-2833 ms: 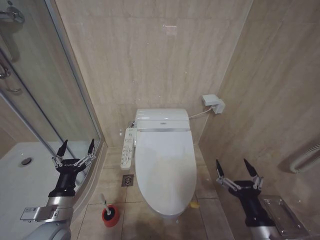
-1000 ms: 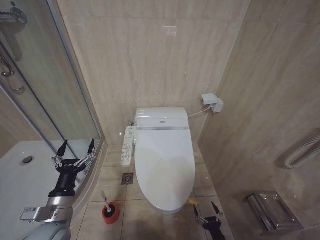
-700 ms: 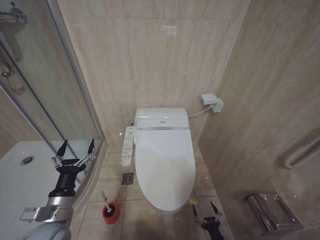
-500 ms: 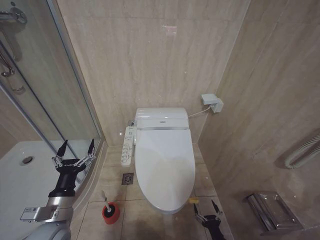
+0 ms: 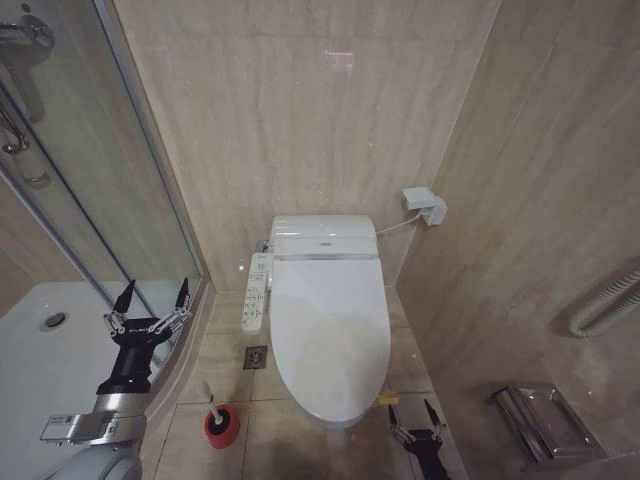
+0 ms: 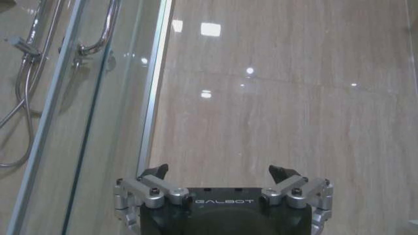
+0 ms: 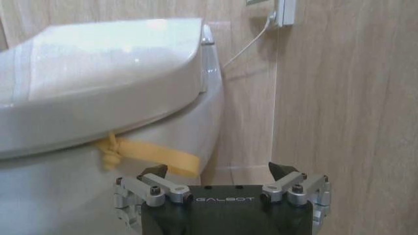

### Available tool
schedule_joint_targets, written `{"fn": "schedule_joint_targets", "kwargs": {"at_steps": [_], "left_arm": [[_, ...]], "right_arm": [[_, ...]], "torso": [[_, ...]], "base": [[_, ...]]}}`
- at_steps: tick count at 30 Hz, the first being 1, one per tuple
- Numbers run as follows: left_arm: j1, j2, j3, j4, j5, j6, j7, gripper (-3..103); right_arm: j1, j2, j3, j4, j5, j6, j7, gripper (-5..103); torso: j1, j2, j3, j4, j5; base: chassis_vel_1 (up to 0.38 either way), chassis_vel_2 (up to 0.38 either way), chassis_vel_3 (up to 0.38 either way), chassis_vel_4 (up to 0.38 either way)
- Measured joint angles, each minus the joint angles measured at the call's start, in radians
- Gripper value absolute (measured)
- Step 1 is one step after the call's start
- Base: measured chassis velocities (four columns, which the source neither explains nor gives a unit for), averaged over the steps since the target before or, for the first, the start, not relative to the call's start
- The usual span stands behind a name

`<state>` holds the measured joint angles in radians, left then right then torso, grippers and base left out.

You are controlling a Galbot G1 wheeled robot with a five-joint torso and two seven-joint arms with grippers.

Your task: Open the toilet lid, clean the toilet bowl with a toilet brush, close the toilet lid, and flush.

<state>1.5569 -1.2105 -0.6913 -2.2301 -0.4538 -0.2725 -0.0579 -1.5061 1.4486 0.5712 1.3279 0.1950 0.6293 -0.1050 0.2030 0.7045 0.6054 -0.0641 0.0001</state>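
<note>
So a small bathroom corner is seen here, walled in glossy beige marble-look tile, with the same tile on the floor (image 5: 225,350). A glass shower enclosure (image 5: 110,180) is set along the robot's left, and a white shower tray (image 5: 40,350) can be made out behind it. A white wall box (image 5: 426,205) with a cord is mounted on the right-hand wall, and a chrome paper holder (image 5: 545,420) is fixed lower down on that wall. A small floor drain (image 5: 255,359) is set into the tile beside the toilet.

The toilet lid (image 5: 330,335) is shut flat over the toilet, glossy and white, with a side control panel (image 5: 257,297) attached along its left edge. The yellow strap (image 7: 147,154) is hung from the lid's front right edge; in the right wrist view it is knotted under the lid rim and sticks out sideways to the right.

The right gripper (image 5: 418,425) is held low by the toilet's front right corner, fingers spread apart with nothing pinched. The strap is found just ahead of it and slightly to its left, near but not touching.

The left gripper (image 5: 150,303) is parked up by the shower glass, well apart from the toilet, fingers also spread wide and empty.

The toilet brush (image 5: 212,400) is left standing in its red holder cup (image 5: 222,428) on the floor to the left of the toilet front, white handle tilted.
</note>
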Motion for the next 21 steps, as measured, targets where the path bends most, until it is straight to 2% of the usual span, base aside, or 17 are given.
{"fn": "schedule_joint_targets", "kwargs": {"at_steps": [5,14,17,21], "left_arm": [[0.000,0.000,0.000,0.000,0.000,0.000,0.000,100],[0.000,0.000,0.000,0.000,0.000,0.000,0.000,100],[0.000,0.000,0.000,0.000,0.000,0.000,0.000,100],[0.000,0.000,0.000,0.000,0.000,0.000,0.000,100]], "right_arm": [[-0.001,-0.002,0.007,-0.014,0.062,0.043,-0.063,100],[0.025,0.007,0.012,-0.064,0.122,0.112,-0.131,100],[0.047,0.017,0.013,-0.107,0.160,0.153,-0.179,100],[0.059,0.028,0.013,-0.133,0.168,0.178,-0.192,100]], "torso": [[0.000,0.000,0.000,0.0000,-0.0001],[0.000,0.000,0.000,0.0001,-0.0001],[0.000,0.000,0.000,0.0000,-0.0001],[0.000,0.000,0.000,0.0000,0.0000]], "base": [[0.000,0.000,0.000,0.000],[0.000,0.000,0.000,0.000],[0.000,0.000,0.000,0.000],[0.000,0.000,0.000,0.000]]}}
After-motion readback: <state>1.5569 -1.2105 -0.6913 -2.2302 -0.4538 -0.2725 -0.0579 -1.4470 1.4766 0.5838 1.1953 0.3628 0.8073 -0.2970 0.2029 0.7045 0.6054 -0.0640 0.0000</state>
